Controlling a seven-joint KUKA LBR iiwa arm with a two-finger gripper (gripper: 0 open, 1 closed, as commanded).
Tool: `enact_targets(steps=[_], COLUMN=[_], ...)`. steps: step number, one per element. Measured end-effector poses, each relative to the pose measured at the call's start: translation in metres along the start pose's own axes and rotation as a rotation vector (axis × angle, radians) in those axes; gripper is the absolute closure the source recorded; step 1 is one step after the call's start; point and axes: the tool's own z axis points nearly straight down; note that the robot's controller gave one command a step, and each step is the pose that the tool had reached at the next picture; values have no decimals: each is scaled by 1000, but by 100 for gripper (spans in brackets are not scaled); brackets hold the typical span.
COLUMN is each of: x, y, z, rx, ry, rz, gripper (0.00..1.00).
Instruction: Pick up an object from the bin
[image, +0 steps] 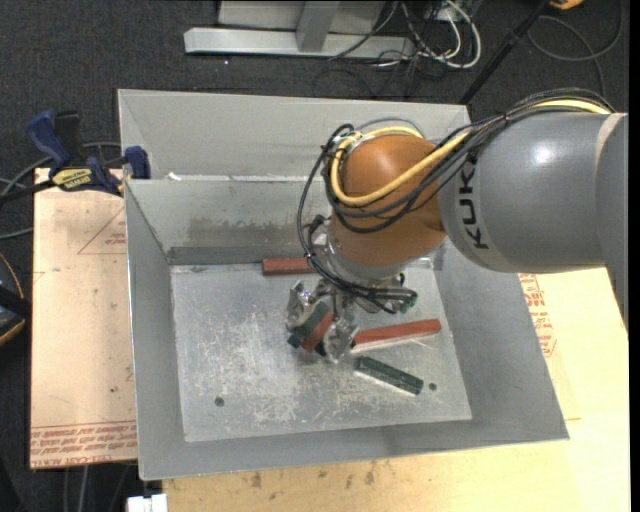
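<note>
My gripper (318, 325) hangs low over the middle of the bin floor, under the orange wrist cover. Its two metal fingers (299, 303) stand on either side of a small red and dark block (313, 330) and close on it. A long red bar (402, 332) lies just right of the gripper, pointing away to the right. Below that bar a dark green bar (391, 375) rests slanted on the floor.
A brown-red stick (285, 266) lies along the foot of the back wall, left of the arm. The arm and its cables cover the bin's back right. Bare scratched floor spreads to the left and front.
</note>
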Motion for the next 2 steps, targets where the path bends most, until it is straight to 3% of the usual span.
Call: enact_targets(steps=[2], x=[-1], y=[0], z=[-16], rx=[1], ry=[-1], rz=[1], gripper=[100])
